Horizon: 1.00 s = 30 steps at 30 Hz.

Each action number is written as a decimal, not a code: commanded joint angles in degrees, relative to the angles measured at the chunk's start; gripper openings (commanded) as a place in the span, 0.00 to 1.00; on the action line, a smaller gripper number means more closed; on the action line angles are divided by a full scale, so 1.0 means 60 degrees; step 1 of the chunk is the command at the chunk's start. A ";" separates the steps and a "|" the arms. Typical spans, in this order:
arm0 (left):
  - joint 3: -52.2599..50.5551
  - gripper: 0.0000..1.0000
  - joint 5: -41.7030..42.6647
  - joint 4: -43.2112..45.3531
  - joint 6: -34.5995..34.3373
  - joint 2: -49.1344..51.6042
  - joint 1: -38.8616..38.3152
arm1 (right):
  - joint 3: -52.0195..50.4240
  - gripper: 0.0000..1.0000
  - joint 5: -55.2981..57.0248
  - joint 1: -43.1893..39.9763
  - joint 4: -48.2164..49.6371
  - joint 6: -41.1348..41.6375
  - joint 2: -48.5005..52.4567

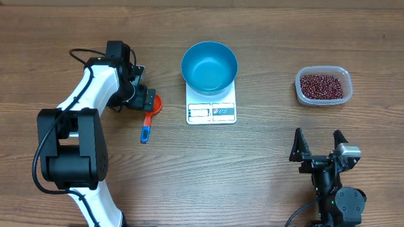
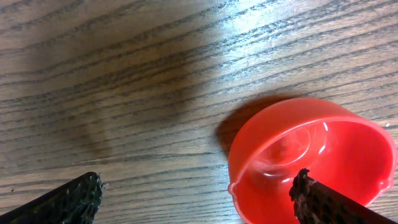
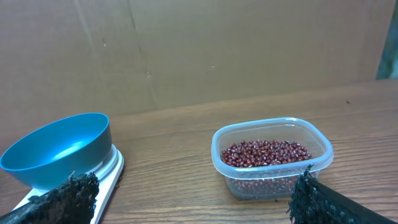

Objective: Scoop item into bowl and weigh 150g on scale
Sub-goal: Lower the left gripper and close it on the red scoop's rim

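Blue bowl is sitting empty on scale, nothing scooped; left end effector hovering spread over 9-o'clock scoop, right end effector spread.

Colours now: bright blue round bowl, flat white scale, dark red-brown beans, clear plastic tub, red plastic scoop with blue handle, brown wood-grain surface.

Wood-grain counter. Directly on it: white scale at centre back, clear tub to the right, red scoop to the left.
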 commanded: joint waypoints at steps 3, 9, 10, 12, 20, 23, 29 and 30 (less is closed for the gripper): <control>0.0193 0.98 0.0073 0.0062 0.0153 0.0142 -0.0036 | -0.0102 1.00 -0.0011 0.0051 0.0055 -0.0040 -0.0095; 0.0193 0.80 0.0073 0.0080 0.0149 0.0142 -0.0036 | -0.0102 1.00 -0.0011 0.0051 0.0055 -0.0044 -0.0095; 0.0193 0.76 0.0073 0.0080 0.0153 0.0142 -0.0036 | -0.0102 1.00 -0.0011 0.0051 0.0055 -0.0040 -0.0095; 0.0193 0.73 0.0073 0.0084 0.0149 0.0142 -0.0036 | -0.0102 1.00 -0.0011 0.0051 0.0055 -0.0044 -0.0095; 0.0193 0.58 0.0073 0.0091 0.0153 0.0142 -0.0036 | -0.0102 1.00 -0.0011 0.0051 0.0055 -0.0044 -0.0095; 0.0193 0.58 0.0073 0.0091 0.0153 0.0142 -0.0036 | -0.0102 1.00 -0.0011 0.0051 0.0055 -0.0040 -0.0095; 0.0193 0.49 0.0076 0.0095 0.0149 0.0142 -0.0036 | -0.0102 1.00 -0.0011 0.0051 0.0055 -0.0044 -0.0095; 0.0193 0.49 0.0076 0.0095 0.0149 0.0142 -0.0036 | -0.0102 1.00 -0.0011 0.0051 0.0055 -0.0044 -0.0095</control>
